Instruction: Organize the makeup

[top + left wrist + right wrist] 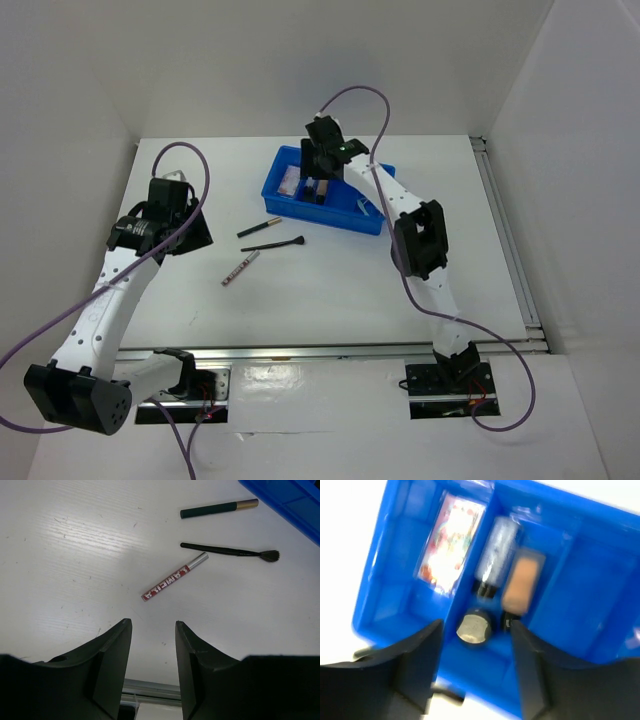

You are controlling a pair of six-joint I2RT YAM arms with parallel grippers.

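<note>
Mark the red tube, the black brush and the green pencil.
red tube (175, 577), left wrist view, middle of barrel.
black brush (225, 550), left wrist view, mid handle.
green pencil (207, 510), left wrist view, green barrel.

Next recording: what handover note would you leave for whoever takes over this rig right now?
Left tool: open, empty, above the table near the loose items.
Right tool: open, empty, over the blue tray.
Done: pinkish packet is in one compartment. Grey cylinder, beige tube and round pot are past the divider beside it.
Left: green gold-capped pencil, black brush and red silver-capped tube lie on the table outside the tray, apart from each other.
</note>
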